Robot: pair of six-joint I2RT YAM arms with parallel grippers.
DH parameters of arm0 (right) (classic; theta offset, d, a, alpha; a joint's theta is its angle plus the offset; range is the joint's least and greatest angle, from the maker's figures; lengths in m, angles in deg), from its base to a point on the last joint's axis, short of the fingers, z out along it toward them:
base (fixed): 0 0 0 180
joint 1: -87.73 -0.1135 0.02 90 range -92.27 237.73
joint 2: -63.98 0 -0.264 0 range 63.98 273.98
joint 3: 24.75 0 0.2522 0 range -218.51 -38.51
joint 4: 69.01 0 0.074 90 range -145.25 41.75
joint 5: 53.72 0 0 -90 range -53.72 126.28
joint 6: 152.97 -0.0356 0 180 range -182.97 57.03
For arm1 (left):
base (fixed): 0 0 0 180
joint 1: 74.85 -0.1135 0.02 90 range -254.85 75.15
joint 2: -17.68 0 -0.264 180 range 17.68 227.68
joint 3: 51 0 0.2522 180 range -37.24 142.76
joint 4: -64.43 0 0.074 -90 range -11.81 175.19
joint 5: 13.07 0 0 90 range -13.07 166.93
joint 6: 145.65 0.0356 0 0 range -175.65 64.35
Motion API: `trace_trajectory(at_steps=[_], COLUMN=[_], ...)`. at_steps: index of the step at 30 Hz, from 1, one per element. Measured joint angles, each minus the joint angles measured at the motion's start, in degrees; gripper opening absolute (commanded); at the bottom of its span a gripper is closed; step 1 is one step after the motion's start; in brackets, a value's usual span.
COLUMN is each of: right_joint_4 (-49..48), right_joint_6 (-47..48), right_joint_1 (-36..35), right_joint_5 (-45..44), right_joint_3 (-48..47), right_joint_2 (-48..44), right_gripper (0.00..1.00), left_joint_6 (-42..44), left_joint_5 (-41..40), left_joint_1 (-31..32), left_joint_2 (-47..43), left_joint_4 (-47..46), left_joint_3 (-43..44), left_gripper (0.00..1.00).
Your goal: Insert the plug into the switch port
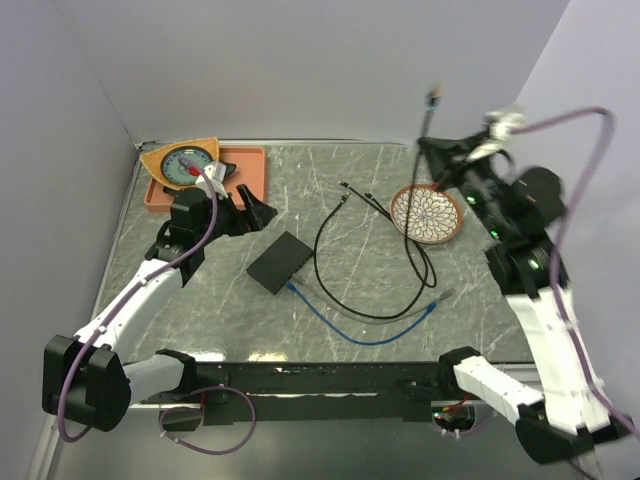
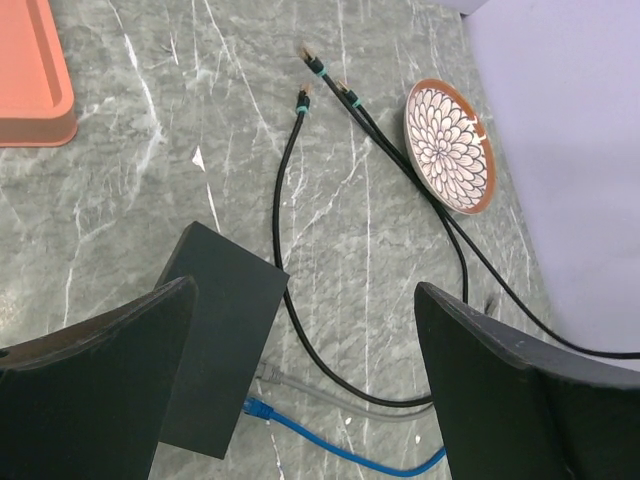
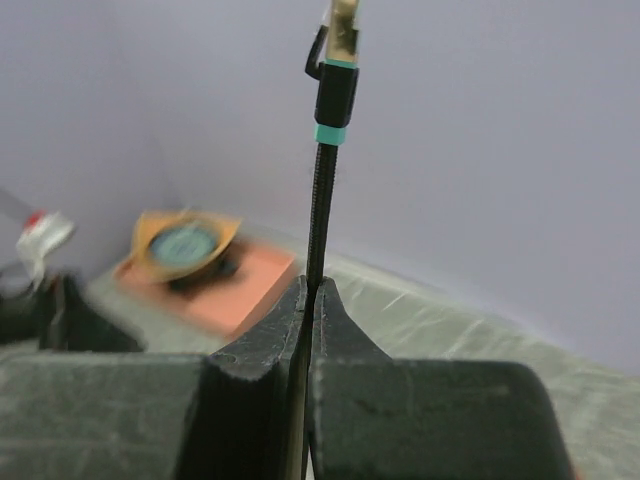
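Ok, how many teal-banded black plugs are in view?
4 plugs: three on the table left of the plate, one atop the cable clamped in the right gripper's jaws. More may be hidden.

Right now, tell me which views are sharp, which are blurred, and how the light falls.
Right wrist: the held cable and plug are fairly sharp, the orange tray behind is out of focus. Left wrist: crisp across the plate and black box. Top external: even, soft light on the table, with glare spots at the front edge.

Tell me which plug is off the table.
The plug on the black cable pinched upright in the right end effector; the other plugs lie on the table.
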Motion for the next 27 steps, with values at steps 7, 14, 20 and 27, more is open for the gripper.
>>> trace_trajectory(at_steps=[7, 14, 20, 27], right_joint_4=[1.4, 8.07, 8.15, 7.69], right_joint_6=[0.15, 5.14, 5.31, 5.33], right_joint_1=[-6.8, -21.11, -23.04, -23.8], right_joint_5=[15.34, 15.96, 18.97, 20.65], right_joint_3=[6.23, 7.98, 8.28, 8.28], right_joint_2=[19.3, 38.32, 42.32, 42.51], right_gripper=[0.0, 0.0, 0.0, 0.0], left_joint_6=[0.04, -1.99, -5.42, -9.14], left_joint_5=[-0.11, 1.88, 8.15, 17.33], left_joint_1=[-0.39, -4.79, -10.91, -12.0], left_joint_2=[2.93, 3.56, 3.78, 6.64], left_joint_4=[0.63, -1.18, -5.99, -14.86], left_joint_3=[0.0, -3.89, -11.02, -13.79], left_gripper=[0.96, 0.96, 0.96, 0.98])
